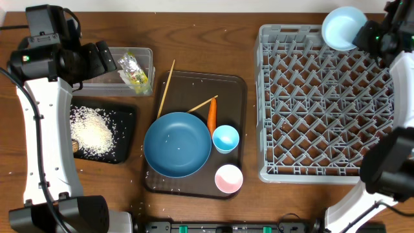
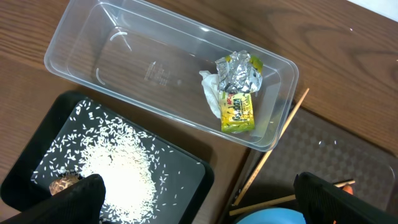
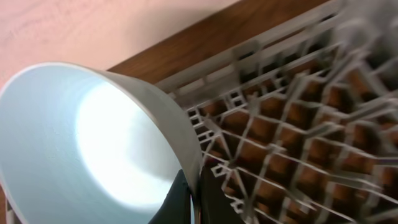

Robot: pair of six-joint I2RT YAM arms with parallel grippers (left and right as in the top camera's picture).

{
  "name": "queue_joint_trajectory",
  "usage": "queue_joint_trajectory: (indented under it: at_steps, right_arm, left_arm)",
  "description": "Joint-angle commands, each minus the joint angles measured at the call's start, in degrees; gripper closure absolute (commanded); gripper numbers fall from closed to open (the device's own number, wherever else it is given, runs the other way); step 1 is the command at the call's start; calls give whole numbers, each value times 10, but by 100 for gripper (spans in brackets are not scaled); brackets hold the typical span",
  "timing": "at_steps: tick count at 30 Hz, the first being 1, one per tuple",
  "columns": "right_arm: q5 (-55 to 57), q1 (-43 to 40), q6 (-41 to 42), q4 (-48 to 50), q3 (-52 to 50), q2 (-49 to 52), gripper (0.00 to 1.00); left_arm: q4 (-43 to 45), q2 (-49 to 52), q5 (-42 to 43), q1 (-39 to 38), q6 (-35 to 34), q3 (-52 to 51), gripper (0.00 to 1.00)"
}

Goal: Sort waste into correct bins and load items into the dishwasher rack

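Note:
My right gripper [image 3: 198, 186] is shut on the rim of the light blue bowl [image 3: 81, 143], holding it tilted over the far edge of the grey dishwasher rack [image 1: 323, 103]. My left gripper [image 2: 199, 199] hangs open and empty above the clear tub [image 2: 124, 62] and black tray [image 2: 186, 174]. The tub holds the wrapper [image 2: 239, 93] and paper wad [image 2: 211, 93]. Rice [image 2: 118, 168] and a brown lump [image 2: 62, 183] lie in the black tray. The dark blue plate [image 1: 177, 144], carrot [image 1: 211, 114], blue cup [image 1: 226, 138], pink cup [image 1: 228, 178] and chopsticks [image 1: 165, 87] rest on the brown tray.
The dark brown serving tray [image 1: 239, 90] lies mid-table between the bins and the rack. One chopstick leans over its far left edge, the other lies beside the carrot. Stray rice grains dot the tray and the table near its front left corner.

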Motion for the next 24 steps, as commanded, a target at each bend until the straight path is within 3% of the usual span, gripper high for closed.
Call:
queue_joint_trajectory:
  at_steps: [1,15,24]
  right_arm:
    - [65,4,-17,-14,-1,-23,99]
    - [311,29,-41,-59,-1,-37,99]
    - [556,85,-105,-29,-1,-37,99]
  left_arm:
    - [-2,4,-1,3,-3,-7,2]
    - [-2,4,-1,3,-3,-7,2]
    - [-2,4,-1,3,-3,-7,2]
